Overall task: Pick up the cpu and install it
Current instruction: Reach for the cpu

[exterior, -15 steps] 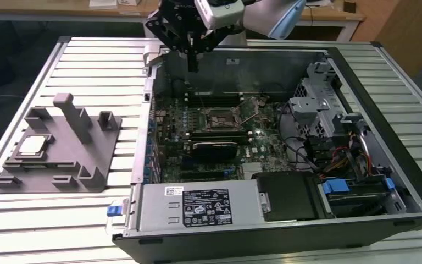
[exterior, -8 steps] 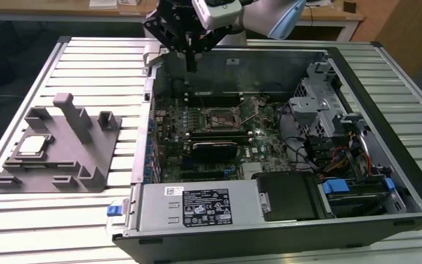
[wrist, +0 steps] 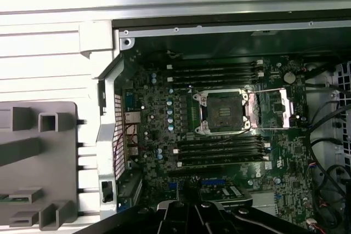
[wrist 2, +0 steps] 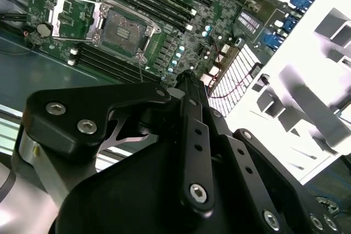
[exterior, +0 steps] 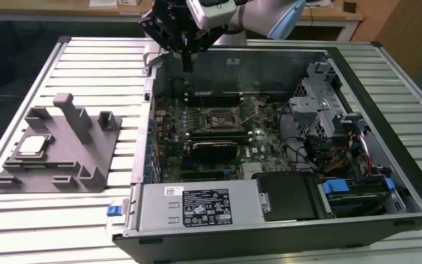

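The cpu (exterior: 33, 144), a small silvery square chip, lies flat on the grey fixture block (exterior: 57, 148) at the exterior view's left, outside the computer case. My gripper (exterior: 187, 61) hangs above the far corner of the open case, well away from the cpu, with its black fingers (wrist 2: 186, 89) pressed together and nothing between them. The motherboard's cpu socket (exterior: 218, 118) is open and bare; both wrist views show the socket (wrist: 224, 112) (wrist 2: 122, 30) with its metal load plate (wrist: 272, 108) swung aside.
The open computer case (exterior: 357, 71) lies on a slatted metal table (exterior: 42, 220). A power supply (exterior: 196, 206) fills the near side, and drive cages and cables (exterior: 328, 121) crowd the exterior view's right. Memory slots (wrist: 219, 149) flank the socket.
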Robot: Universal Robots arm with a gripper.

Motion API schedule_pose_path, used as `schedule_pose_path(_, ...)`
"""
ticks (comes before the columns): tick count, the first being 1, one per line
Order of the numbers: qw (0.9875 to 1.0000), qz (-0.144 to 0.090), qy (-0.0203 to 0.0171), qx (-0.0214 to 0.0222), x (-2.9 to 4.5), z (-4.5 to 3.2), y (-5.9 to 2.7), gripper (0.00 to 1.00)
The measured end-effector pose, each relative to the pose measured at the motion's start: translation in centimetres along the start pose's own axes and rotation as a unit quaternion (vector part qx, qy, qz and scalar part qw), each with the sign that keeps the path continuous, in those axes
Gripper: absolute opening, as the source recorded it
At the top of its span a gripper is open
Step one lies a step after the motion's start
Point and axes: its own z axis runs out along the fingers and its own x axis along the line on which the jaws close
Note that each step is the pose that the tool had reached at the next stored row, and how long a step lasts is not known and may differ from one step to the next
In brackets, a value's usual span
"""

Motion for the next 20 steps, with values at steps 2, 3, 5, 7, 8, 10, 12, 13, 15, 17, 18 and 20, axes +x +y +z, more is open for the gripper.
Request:
schedule_pose_path(2, 1.0, 0.0, 0.0, 0.0, 0.23, -0.01, -0.01, 0.11)
schedule_pose_path(3, 1.0, 0.0, 0.0, 0.0, 0.34, -0.01, -0.02, 0.11)
schedule_pose_path(5, 1.0, 0.0, 0.0, 0.0, 0.56, -0.02, -0.04, 0.11)
schedule_pose_path(7, 1.0, 0.0, -0.0001, 0.0, 0.78, -0.03, -0.06, 0.11)
schedule_pose_path(8, 1.0, 0.0, -0.0001, 0.0, 0.89, -0.03, -0.07, 0.11)
schedule_pose_path(10, 1.0, 0.0, -0.0001, 0.0, 1.1, -0.03, -0.08, 0.11)
schedule_pose_path(12, 1.0, 0.0, -0.0001, 0.0, 1.32, -0.04, -0.1, 0.11)
schedule_pose_path(13, 1.0, 0.0, -0.0002, 0.0, 1.43, -0.04, -0.11, 0.11)
schedule_pose_path(15, 1.0, 0.0, -0.0002, 0.0, 1.66, -0.05, -0.12, 0.11)
schedule_pose_path(17, 1.0, 0.0, -0.0002, 0.0, 1.87, -0.05, -0.14, 0.11)
schedule_pose_path(18, 1.0, 0.0, -0.0002, 0.0, 1.97, -0.05, -0.15, 0.11)
schedule_pose_path(20, 1.0, 0.0, -0.0003, 0.0, 2.18, -0.06, -0.16, 0.11)
